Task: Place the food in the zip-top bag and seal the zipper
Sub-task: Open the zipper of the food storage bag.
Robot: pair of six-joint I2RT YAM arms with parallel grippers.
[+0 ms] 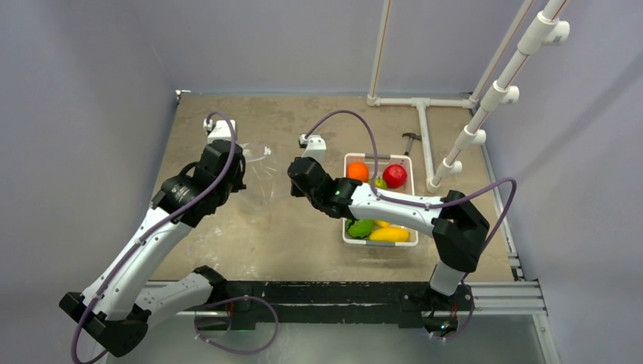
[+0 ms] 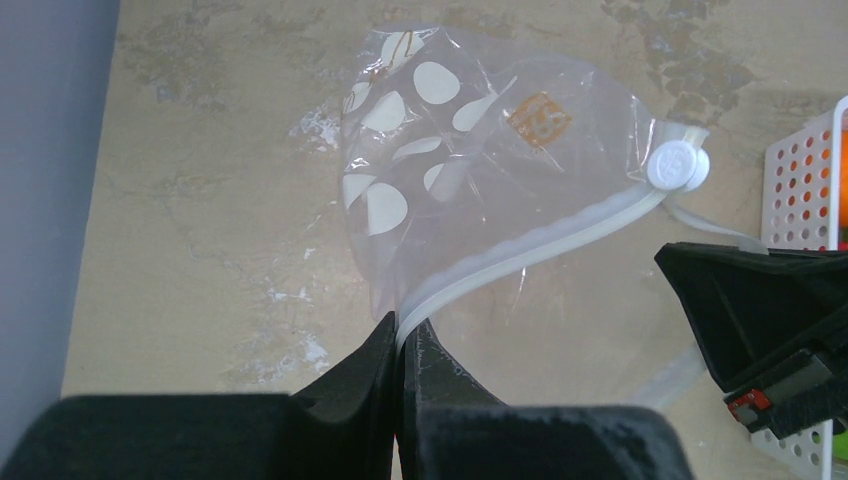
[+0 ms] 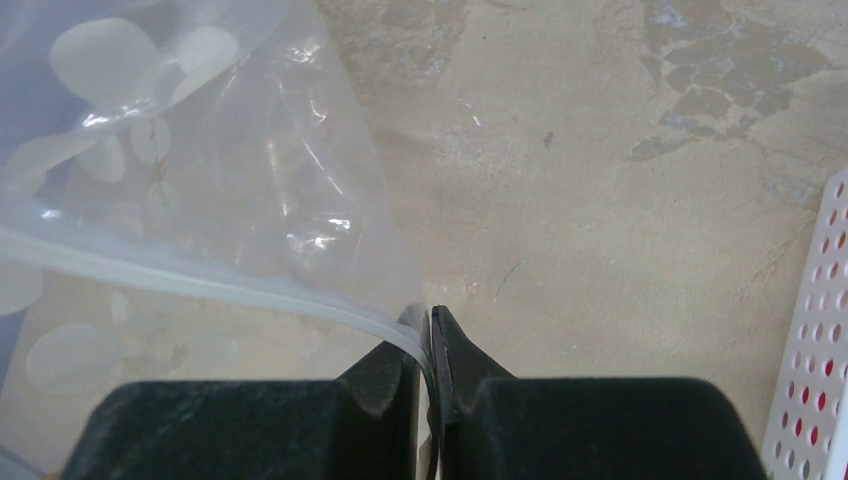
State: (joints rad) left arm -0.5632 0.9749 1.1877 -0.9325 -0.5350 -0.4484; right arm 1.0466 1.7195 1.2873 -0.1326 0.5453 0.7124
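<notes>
The clear zip-top bag (image 1: 267, 173) with white spots hangs between my two grippers above the table; it also shows in the left wrist view (image 2: 450, 150) and the right wrist view (image 3: 200, 180). My left gripper (image 2: 402, 335) is shut on the zipper (image 2: 540, 245) strip at one side of the mouth. A white round slider (image 2: 677, 166) sits at the strip's far end. My right gripper (image 3: 428, 325) is shut on the zipper (image 3: 200, 283) at the other side. The food lies in the white basket (image 1: 377, 243): orange (image 1: 358, 171), red (image 1: 394, 176), yellow (image 1: 390, 234) and green (image 1: 361, 227) pieces.
The white basket stands to the right of the bag, partly under my right arm. A white pipe frame (image 1: 425, 136) and a small hammer (image 1: 410, 139) lie at the back right. Grey walls close the left and back sides.
</notes>
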